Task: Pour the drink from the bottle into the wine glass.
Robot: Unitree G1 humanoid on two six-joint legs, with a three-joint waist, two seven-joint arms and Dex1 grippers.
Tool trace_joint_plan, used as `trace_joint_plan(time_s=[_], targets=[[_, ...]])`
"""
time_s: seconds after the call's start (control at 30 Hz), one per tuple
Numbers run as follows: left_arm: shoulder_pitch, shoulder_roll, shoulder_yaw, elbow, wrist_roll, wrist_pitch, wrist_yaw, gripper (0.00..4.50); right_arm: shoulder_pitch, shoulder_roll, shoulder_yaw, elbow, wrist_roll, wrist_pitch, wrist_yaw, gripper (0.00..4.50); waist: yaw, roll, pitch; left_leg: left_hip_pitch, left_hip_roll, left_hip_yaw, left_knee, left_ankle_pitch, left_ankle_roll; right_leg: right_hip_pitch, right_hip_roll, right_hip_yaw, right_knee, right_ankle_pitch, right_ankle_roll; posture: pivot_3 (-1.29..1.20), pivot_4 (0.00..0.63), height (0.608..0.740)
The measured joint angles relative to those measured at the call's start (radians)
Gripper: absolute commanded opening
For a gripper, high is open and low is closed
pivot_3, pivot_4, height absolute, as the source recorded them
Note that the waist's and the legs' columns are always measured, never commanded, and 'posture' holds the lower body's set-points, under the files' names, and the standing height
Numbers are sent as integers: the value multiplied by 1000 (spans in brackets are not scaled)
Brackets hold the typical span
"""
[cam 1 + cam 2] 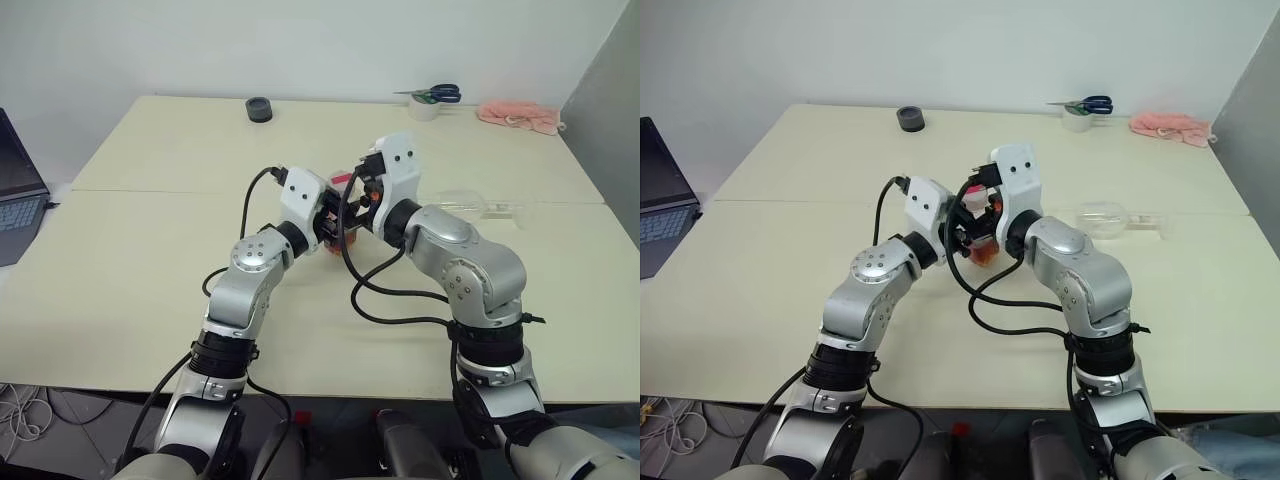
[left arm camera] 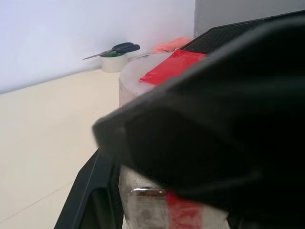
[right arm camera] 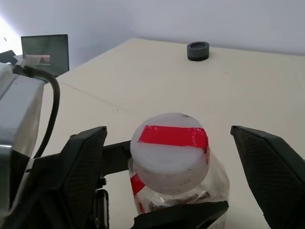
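Observation:
My left gripper (image 1: 330,228) is shut on the bottle (image 3: 177,177), holding its clear body upright above the middle of the table. The bottle's white cap (image 3: 169,143) carries a red strip. Amber drink (image 1: 983,257) shows in the bottle's lower part. My right gripper (image 3: 169,131) is open, with one black finger on each side of the cap and a gap on both sides. The wine glass (image 1: 1110,218) appears to lie on its side on the table, to the right of both grippers and apart from them.
A black tape roll (image 1: 259,109) sits at the table's far edge. Scissors (image 1: 437,95) rest on a white roll at the back right, beside a pink cloth (image 1: 517,114). A laptop (image 1: 18,190) stands off the table's left side.

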Motion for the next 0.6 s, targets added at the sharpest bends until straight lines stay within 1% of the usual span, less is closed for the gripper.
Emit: trace_joint_plan(time_s=[0.13, 0.17, 0.37, 0.5, 0.53, 0.6], targets=[[0, 0, 0, 0, 1, 0, 0, 2147, -1, 11, 8, 7, -12, -17, -5, 2126, -1, 0, 0, 0, 0, 0, 0, 0, 0, 0, 0, 0, 0, 0, 0, 0, 150, 740], [0, 1, 0, 0, 2, 0, 0, 2147, -3, 8, 12, 7, -14, -18, -5, 1869, -1, 0, 0, 0, 0, 0, 0, 0, 0, 0, 0, 0, 0, 0, 0, 0, 150, 740], [1, 1, -1, 0, 2, 2, 1, 2147, -5, -3, 27, 7, -22, -18, -2, 1864, 0, 0, 0, 0, 0, 0, 0, 0, 0, 0, 0, 0, 0, 0, 0, 0, 150, 740], [1, 1, -1, 0, 2, 3, 2, 2147, -10, -33, 55, 16, -33, -42, 11, 1864, 0, 0, 0, 0, 0, 0, 0, 0, 0, 0, 0, 0, 0, 0, 0, 0, 150, 740], [1, 1, 0, 0, 2, 4, 2, 2147, -12, -42, 58, 24, -33, -53, 26, 1864, 0, 0, 0, 0, 0, 0, 0, 0, 0, 0, 0, 0, 0, 0, 0, 0, 150, 740], [1, 6, 0, 0, 1, 6, -4, 2147, -23, -108, 79, 72, -26, -124, 124, 1864, -1, 0, 0, 0, 0, 1, 0, 0, 0, 0, 0, 0, -1, 0, 0, 0, 150, 740]])
